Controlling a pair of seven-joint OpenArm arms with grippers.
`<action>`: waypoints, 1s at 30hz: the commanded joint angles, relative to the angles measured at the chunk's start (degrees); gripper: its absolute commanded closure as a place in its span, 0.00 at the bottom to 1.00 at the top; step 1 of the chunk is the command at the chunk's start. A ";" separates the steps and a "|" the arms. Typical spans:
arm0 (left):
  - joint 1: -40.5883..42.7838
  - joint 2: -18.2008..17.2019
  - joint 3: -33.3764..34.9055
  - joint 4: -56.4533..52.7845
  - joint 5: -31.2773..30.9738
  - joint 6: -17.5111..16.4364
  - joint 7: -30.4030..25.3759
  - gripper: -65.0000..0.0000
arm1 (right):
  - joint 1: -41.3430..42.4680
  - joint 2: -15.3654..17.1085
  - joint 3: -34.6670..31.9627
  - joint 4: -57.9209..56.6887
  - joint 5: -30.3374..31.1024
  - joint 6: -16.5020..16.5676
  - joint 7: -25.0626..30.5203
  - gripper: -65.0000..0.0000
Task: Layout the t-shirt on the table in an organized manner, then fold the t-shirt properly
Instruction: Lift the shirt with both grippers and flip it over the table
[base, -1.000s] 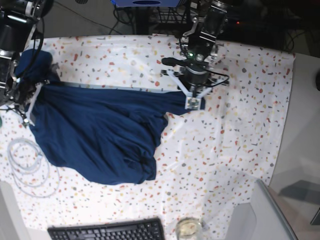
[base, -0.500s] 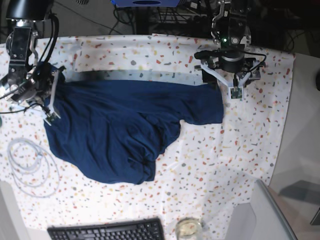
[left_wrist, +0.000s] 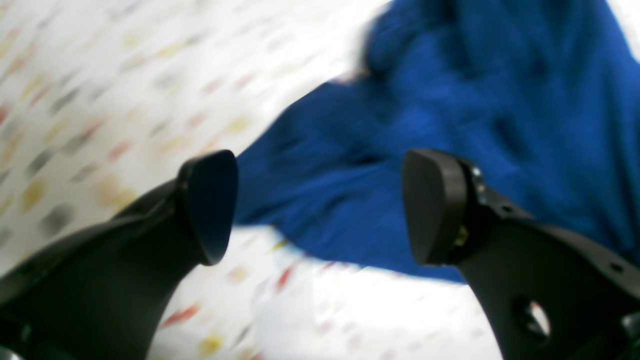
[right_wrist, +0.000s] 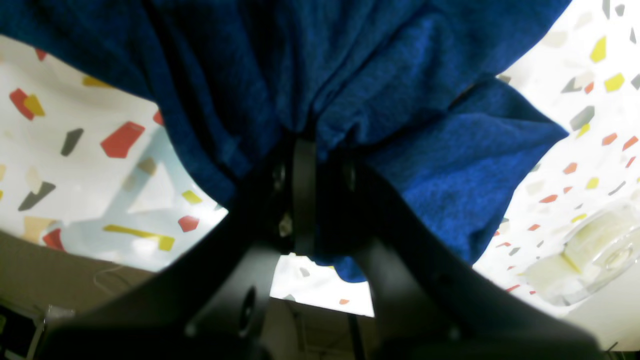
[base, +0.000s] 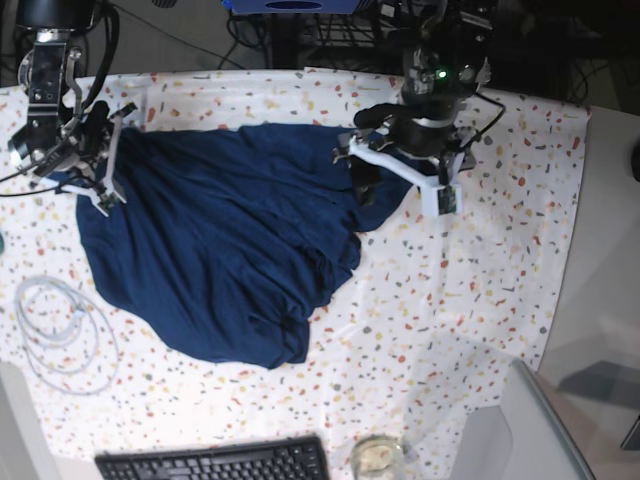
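The dark navy t-shirt (base: 220, 250) lies rumpled over the left and middle of the speckled table (base: 480, 290). My right gripper (base: 76, 172) is at the shirt's far left edge. In the right wrist view the right gripper (right_wrist: 302, 150) is shut on a bunched fold of the t-shirt (right_wrist: 425, 150). My left gripper (base: 372, 185) hovers over the shirt's right edge. In the blurred left wrist view the left gripper (left_wrist: 320, 207) is open with nothing between its fingers (left_wrist: 210, 205), and the t-shirt (left_wrist: 450, 100) lies beyond them.
A coiled white cable (base: 55, 330) lies at the left edge of the table. A black keyboard (base: 215, 462) and a clear round dish (base: 378, 455) sit at the near edge. A grey panel (base: 520, 430) rises at the lower right.
My left gripper has opened and let go of the shirt's right edge, then lifted straight up. The right gripper has carried its edge toward the far side, and the shirt has slackened.
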 joint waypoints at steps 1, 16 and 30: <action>-2.04 -0.04 1.42 -0.88 0.13 -0.34 -0.84 0.27 | 0.50 0.60 0.09 0.78 0.11 -0.36 0.20 1.00; -15.49 6.38 -4.29 -22.42 -11.91 -0.34 -1.10 0.28 | 0.50 0.69 0.26 0.78 0.11 -0.36 0.20 1.00; -18.39 6.64 -4.47 -16.44 -11.38 4.41 -0.84 1.00 | 0.77 0.69 -0.18 4.21 -1.65 -0.36 0.03 1.00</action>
